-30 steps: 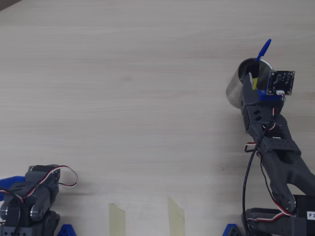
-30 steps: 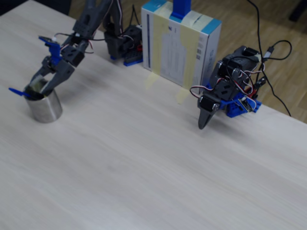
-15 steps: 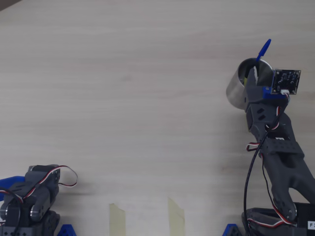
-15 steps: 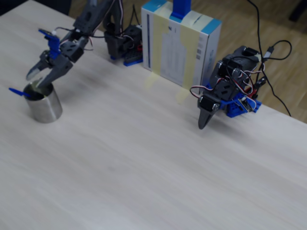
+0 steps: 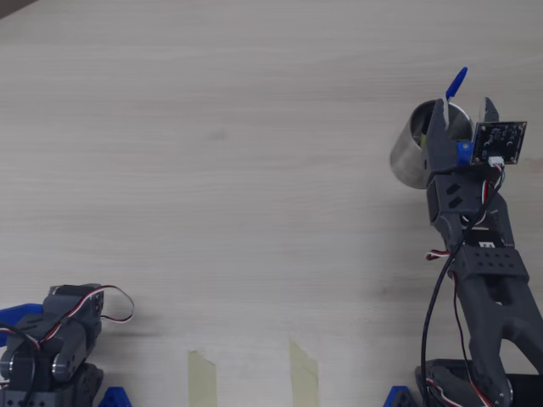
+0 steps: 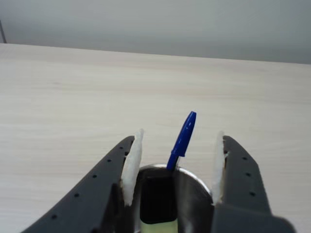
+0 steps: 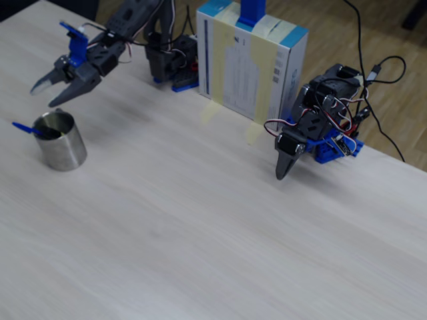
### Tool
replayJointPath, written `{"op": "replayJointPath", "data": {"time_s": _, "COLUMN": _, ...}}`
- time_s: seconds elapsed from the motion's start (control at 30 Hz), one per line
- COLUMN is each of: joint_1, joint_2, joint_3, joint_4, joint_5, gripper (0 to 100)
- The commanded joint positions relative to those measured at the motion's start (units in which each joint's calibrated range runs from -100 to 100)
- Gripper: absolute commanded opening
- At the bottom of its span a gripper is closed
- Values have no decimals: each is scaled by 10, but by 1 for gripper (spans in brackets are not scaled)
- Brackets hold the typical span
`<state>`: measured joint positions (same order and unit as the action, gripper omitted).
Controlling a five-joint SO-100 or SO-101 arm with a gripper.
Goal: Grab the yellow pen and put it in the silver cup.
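The surface [image 7: 200, 220] is pale wood-grain laminate, bare over most of its width. The cup [image 7: 61, 141] stands upright on it, below the claw [image 7: 45, 92] and apart from it in the fixed view. Beside the claw's arm, a white and blue box [image 7: 250, 63] stands on the surface's far edge, with two tape strips [image 5: 254, 373] stuck flat to the wood at its foot. Farther from the claw, past the box, a second arm [image 7: 313, 133] sits folded on the surface.

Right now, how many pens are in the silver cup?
2. The blue pen sticks out over the far rim of the silver cup in the wrist view; the yellow pen, black cap up, stands inside, below the open tool. The cup's depths are hidden.
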<state>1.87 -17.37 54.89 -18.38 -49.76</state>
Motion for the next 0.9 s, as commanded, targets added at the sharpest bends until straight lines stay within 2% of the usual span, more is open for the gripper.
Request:
{"op": "replayJointPath", "data": {"time_s": 0.0, "joint_1": -8, "joint_2": -44, "joint_3": 1, "joint_4": -2, "joint_5": 4, "gripper": 20}}
{"op": "replayJointPath", "data": {"time_s": 0.87, "joint_1": -12, "joint_2": -315, "joint_3": 230, "joint_4": -2, "joint_5": -1, "gripper": 6}}
